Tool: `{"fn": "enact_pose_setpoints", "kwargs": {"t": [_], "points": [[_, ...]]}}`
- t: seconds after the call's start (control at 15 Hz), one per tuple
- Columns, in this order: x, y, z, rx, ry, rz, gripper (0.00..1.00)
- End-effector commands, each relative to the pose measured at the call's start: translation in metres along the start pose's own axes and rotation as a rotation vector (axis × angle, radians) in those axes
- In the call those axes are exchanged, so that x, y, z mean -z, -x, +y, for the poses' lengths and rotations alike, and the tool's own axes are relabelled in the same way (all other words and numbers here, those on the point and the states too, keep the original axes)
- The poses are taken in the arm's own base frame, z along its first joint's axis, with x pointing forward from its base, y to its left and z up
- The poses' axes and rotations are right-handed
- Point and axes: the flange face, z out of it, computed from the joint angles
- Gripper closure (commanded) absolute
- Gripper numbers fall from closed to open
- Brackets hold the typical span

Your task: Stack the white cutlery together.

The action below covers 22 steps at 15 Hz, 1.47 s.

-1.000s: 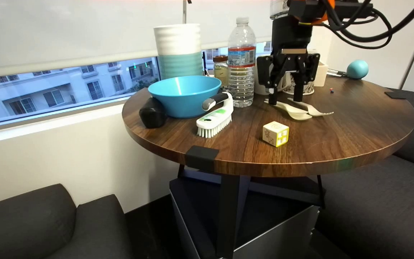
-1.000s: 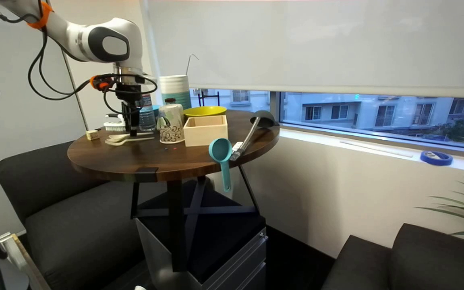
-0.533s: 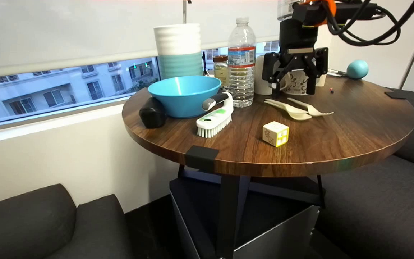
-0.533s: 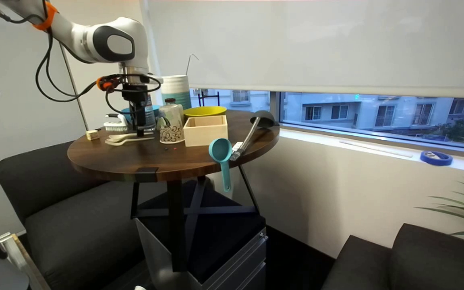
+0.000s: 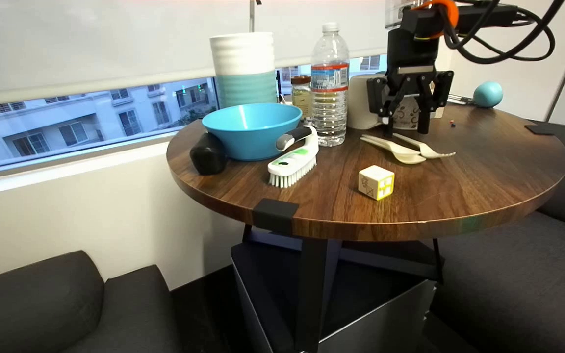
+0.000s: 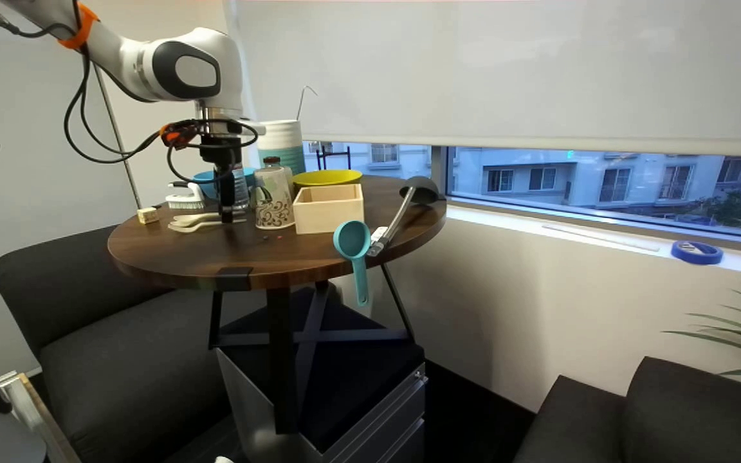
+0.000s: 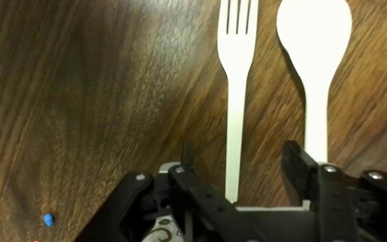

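An off-white fork (image 7: 236, 101) and an off-white spoon (image 7: 314, 43) lie side by side on the wooden table, handles pointing toward my gripper, with bare wood between them in the wrist view. An exterior view shows the spoon (image 5: 410, 157) and the fork (image 5: 429, 150) too; the spoon's handle looks doubled there, and I cannot tell if another piece lies under it. My gripper (image 7: 239, 151) is open, with its fingers on either side of the fork's handle and touching neither side. The right finger partly hides the spoon's handle. In an exterior view the gripper (image 5: 406, 131) is just above the table.
A pale block (image 5: 376, 182), a white brush (image 5: 292, 164), a water bottle (image 5: 330, 98) and a blue bowl (image 5: 250, 135) stand around the cutlery. A patterned cup (image 6: 274, 211) and a wooden box (image 6: 329, 215) stand close beyond the gripper. A small blue bit (image 7: 48, 219) lies on the table.
My gripper has risen off the spoon's handle, moved across to the fork's handle and come down a little. Its fingers spread wider, then narrowed somewhat. The cutlery has not moved.
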Motion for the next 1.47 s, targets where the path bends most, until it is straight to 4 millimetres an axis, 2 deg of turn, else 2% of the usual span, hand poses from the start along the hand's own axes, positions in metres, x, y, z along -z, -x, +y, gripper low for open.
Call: {"fn": "enact_pose_setpoints", "kwargs": {"t": [0.0,0.07,0.13,0.53,0.6,0.67,0.73,0.87,0.93,1.13,1.27,1.4], "points": [[-0.0003,0.0019,0.0025,-0.022,0.009,0.007,0.25],[-0.0010,0.0022,0.0021,-0.020,0.010,0.003,0.33],[-0.0018,0.0025,0.0019,-0.019,0.011,0.000,0.48],[-0.0045,0.0038,0.0016,-0.012,0.016,-0.008,0.89],[-0.0054,0.0039,0.0016,-0.011,0.017,-0.010,0.87],[-0.0062,0.0042,0.0018,-0.010,0.019,-0.011,0.63],[-0.0072,0.0046,0.0020,-0.010,0.020,-0.014,0.58],[-0.0083,0.0053,0.0021,-0.008,0.022,-0.016,0.56],[-0.0084,0.0055,0.0019,-0.007,0.022,-0.018,0.78],[-0.0077,0.0064,0.0009,-0.001,0.021,-0.019,0.98],[-0.0049,0.0079,-0.0005,0.007,0.017,-0.017,1.00],[0.0003,0.0088,0.0001,0.016,0.017,-0.005,0.97]]}}
